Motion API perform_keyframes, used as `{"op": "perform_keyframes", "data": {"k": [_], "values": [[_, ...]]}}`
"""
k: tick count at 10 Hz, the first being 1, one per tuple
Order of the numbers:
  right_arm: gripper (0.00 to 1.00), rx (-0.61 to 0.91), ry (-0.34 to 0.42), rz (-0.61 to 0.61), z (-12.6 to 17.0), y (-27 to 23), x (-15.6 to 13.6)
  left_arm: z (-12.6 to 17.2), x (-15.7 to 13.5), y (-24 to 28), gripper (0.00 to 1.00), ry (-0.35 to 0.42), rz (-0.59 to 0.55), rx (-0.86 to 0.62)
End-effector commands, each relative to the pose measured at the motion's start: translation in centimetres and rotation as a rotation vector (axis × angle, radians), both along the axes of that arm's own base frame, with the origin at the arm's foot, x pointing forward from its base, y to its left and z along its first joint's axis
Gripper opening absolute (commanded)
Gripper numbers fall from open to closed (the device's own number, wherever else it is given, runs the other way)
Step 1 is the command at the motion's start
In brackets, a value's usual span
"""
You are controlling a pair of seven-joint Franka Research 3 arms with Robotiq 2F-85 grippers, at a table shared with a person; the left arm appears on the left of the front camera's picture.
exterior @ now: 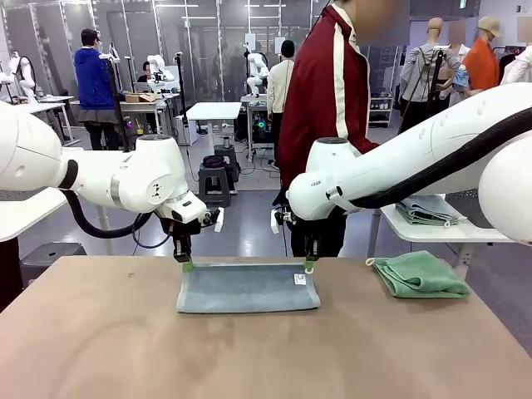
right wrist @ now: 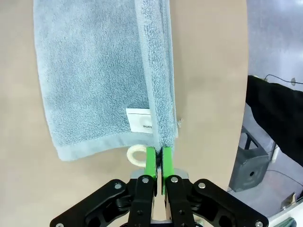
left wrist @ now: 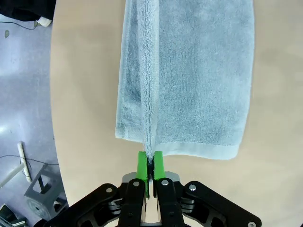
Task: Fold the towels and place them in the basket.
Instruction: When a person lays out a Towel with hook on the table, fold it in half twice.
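Observation:
A light grey towel [exterior: 248,288] lies folded lengthwise near the table's far edge, a small white label [exterior: 300,279] at its right end. My left gripper [exterior: 187,266] is shut on the towel's far left corner, and my right gripper [exterior: 309,267] is shut on its far right corner. In the left wrist view the green pads [left wrist: 142,168] pinch the towel's [left wrist: 189,75] folded edge. In the right wrist view the green pads [right wrist: 150,163] clamp the edge of the towel [right wrist: 94,71] beside the label [right wrist: 138,120] and a white loop [right wrist: 136,154]. A mint green towel [exterior: 420,274] lies folded at the table's right. The basket is out of view.
A person in a dark red jacket [exterior: 328,91] stands just beyond the table's far edge, between my arms. A white side table [exterior: 449,226] at the right holds folded cloths. The wooden table [exterior: 249,357] has bare room in front of the towel.

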State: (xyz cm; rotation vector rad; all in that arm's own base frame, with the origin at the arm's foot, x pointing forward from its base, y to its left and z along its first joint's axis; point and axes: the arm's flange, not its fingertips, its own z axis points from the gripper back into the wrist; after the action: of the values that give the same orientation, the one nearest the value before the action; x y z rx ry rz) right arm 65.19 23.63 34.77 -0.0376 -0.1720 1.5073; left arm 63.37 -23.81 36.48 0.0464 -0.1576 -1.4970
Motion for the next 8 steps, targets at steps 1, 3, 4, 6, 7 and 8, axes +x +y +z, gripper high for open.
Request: {"op": "perform_keyframes", "data": {"k": [1, 3, 4, 6, 7, 8], "values": [[0.07, -0.028, -0.033, -0.041, 0.0, -0.2, 0.2, -0.1, 1.2, 0.0, 0.06, -0.044, 0.000, 0.013], [0.07, -0.015, -0.061, -0.049, 0.0, -0.2, 0.1, -0.4, 1.7, -0.3, 0.25, -0.095, -0.009, 0.008], [0.26, -0.012, -0.065, -0.054, 0.1, -0.1, 0.0, -0.5, 1.8, -0.3, 0.26, -0.107, -0.015, 0.006], [0.46, -0.003, -0.081, -0.057, 0.5, -0.2, -0.2, -0.7, 2.0, -0.4, 0.45, -0.164, -0.019, 0.001], [0.30, 0.006, -0.080, -0.061, 0.9, -0.3, -0.4, -0.4, 1.9, -0.3, 0.64, -0.198, -0.018, -0.014], [0.66, 0.020, -0.063, -0.073, 1.7, -0.3, -0.9, 0.3, 1.6, 0.0, 0.48, -0.189, -0.027, -0.048]]}}
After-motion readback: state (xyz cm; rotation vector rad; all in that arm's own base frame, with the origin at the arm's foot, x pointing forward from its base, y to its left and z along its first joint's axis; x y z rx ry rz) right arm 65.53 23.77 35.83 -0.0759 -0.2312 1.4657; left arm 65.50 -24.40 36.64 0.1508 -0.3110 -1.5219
